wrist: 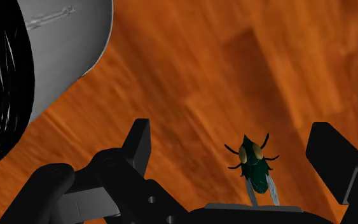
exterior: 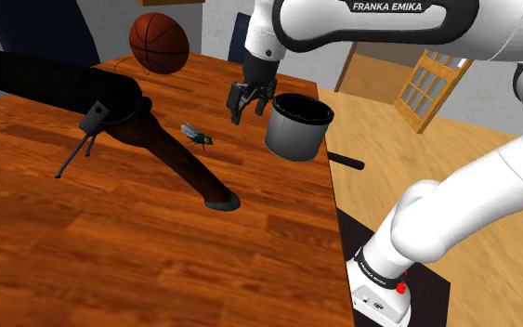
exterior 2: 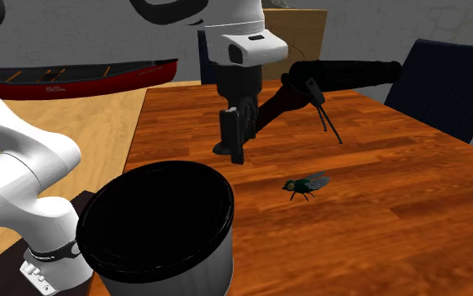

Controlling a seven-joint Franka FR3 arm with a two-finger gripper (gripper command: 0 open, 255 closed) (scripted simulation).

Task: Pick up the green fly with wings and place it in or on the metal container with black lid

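Just one green fly (exterior: 197,136) lies near one grey pot (exterior: 292,141), pincer (exterior: 247,114) spread.

fly (wrist: 255,167): dk green body, yellowish eyes, blk legs, pale see-thru wings
container (exterior: 296,135): grey wall, blk lid
counter (exterior: 111,251): reddish-brown, darker wood-grain streaks
hand (wrist: 233,133): all blk
arm (exterior: 454,200): white, dark joints
basketball (exterior: 159,43): red-brown w/ blk seams
canoe (exterior 2: 83,77): red
chair (exterior 2: 453,76): dk navy

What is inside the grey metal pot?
A black lid covers the grey metal pot; its inside is hidden. The green winged fly lies outside it.
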